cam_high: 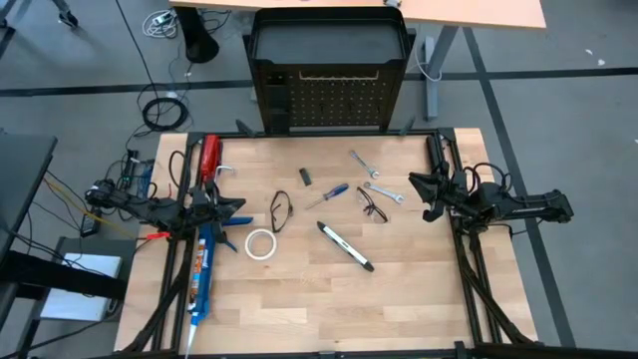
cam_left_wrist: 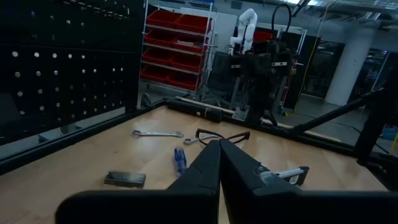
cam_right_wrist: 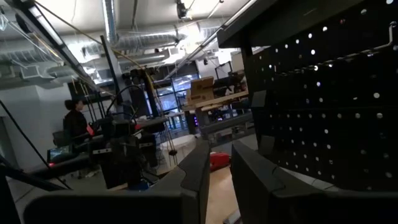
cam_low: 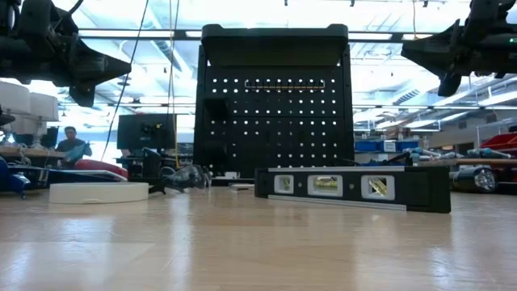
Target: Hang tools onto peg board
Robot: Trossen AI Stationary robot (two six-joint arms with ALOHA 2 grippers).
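Note:
The peg board (cam_high: 334, 95) stands upright just beyond the table's far edge. On the wood in front of it lie two silver wrenches (cam_high: 362, 163) (cam_high: 383, 191), a blue-handled screwdriver (cam_high: 327, 195), two black safety glasses (cam_high: 280, 210) (cam_high: 372, 206), a white tape roll (cam_high: 261, 243) and a black-and-white level-like tool (cam_high: 345, 246). My left gripper (cam_left_wrist: 219, 146) hovers at the left edge, shut on nothing. My right gripper (cam_right_wrist: 221, 152) hovers at the right edge. A narrow gap shows between its fingers, with nothing in it.
A long blue caulking gun (cam_high: 201, 274) and a red-handled tool (cam_high: 209, 158) lie under the left arm. A small dark block (cam_high: 305, 177) sits near the peg board. The near half of the tabletop (cam_high: 329, 309) is bare wood. A person (cam_right_wrist: 76, 124) is in the room beyond.

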